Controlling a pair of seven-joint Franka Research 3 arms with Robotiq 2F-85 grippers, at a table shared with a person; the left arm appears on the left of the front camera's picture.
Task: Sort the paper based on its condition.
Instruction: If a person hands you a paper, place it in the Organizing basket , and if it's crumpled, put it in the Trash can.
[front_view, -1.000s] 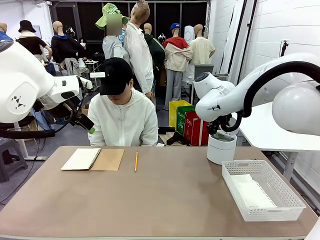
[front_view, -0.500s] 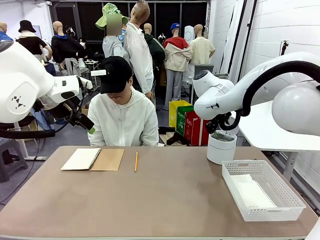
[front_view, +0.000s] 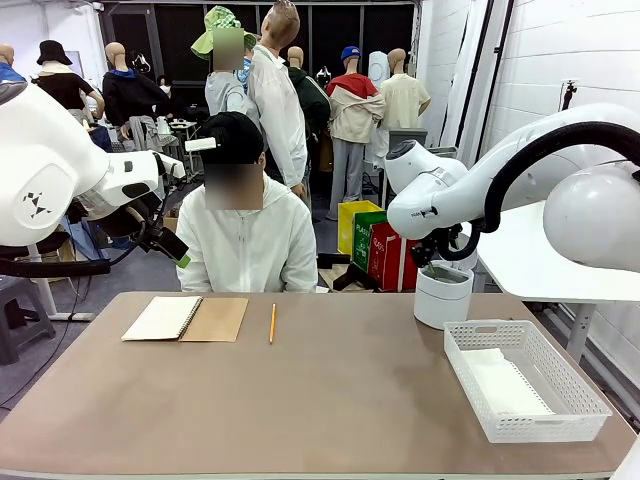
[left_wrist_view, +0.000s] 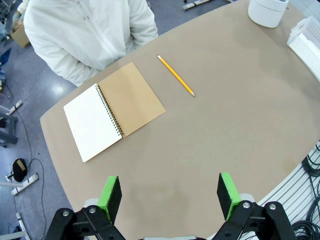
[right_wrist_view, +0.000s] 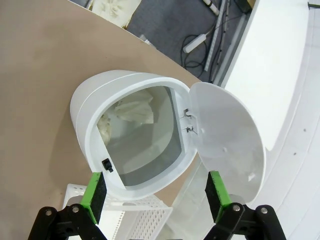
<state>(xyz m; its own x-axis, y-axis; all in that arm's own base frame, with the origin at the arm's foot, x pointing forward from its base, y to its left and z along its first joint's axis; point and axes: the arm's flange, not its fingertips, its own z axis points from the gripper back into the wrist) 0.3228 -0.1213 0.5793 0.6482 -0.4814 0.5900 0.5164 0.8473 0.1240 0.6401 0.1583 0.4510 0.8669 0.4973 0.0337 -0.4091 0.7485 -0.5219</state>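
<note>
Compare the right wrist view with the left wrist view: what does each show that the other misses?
Right wrist alone: the inside of the white bin, lid swung open, crumpled paper lying in it, seen between the open right pincer. Left wrist alone: the open spiral notebook, the pencil, the person's white hoodie, and the open, empty left pincer. Both share the brown table, the bin and a corner of the white basket.
</note>
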